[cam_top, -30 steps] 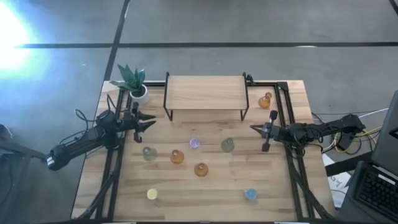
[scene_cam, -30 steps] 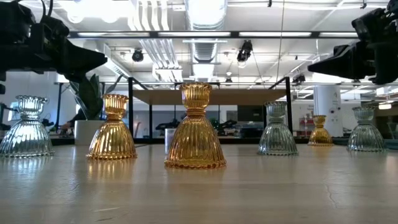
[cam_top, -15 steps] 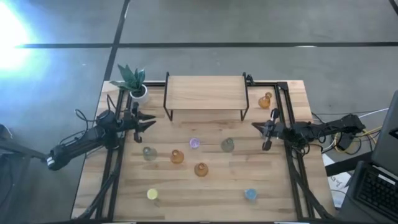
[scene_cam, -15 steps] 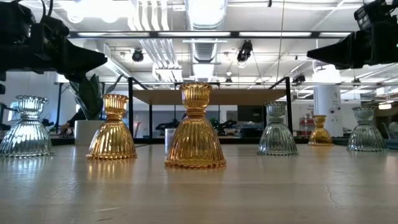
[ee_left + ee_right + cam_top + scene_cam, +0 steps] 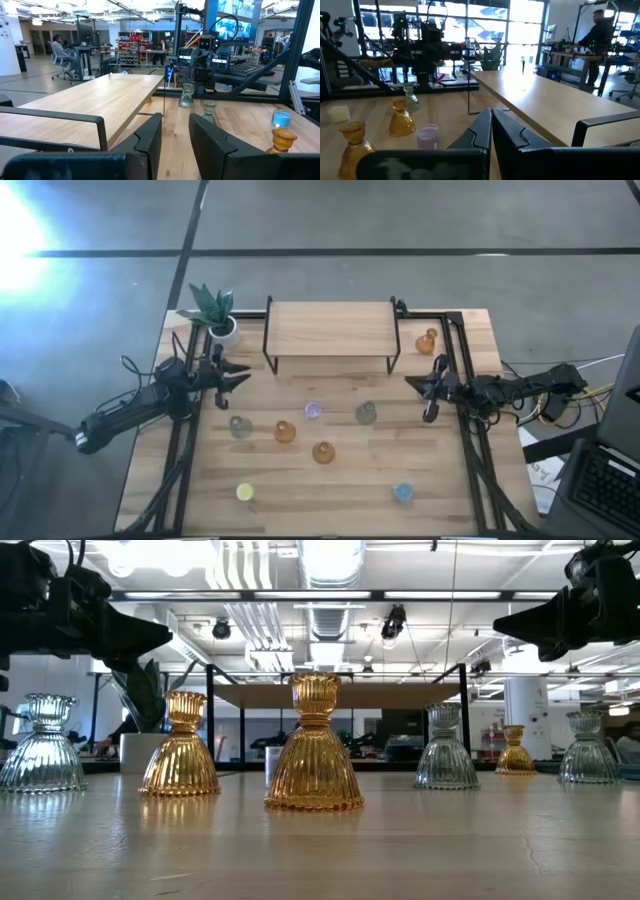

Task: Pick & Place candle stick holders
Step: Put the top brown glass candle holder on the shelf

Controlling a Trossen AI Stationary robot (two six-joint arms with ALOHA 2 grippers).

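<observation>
While the right end effector [image 5: 412,386] hovers closed and empty, the grey-green holder [image 5: 366,413] stands near it.

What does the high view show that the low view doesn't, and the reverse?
Only the high view shows the yellow holder, the blue holder and the whole shelf top. Only the low view shows the holders' ribbed bell shapes and the room's ceiling lights. Both show the amber holder and the potted plant.
</observation>
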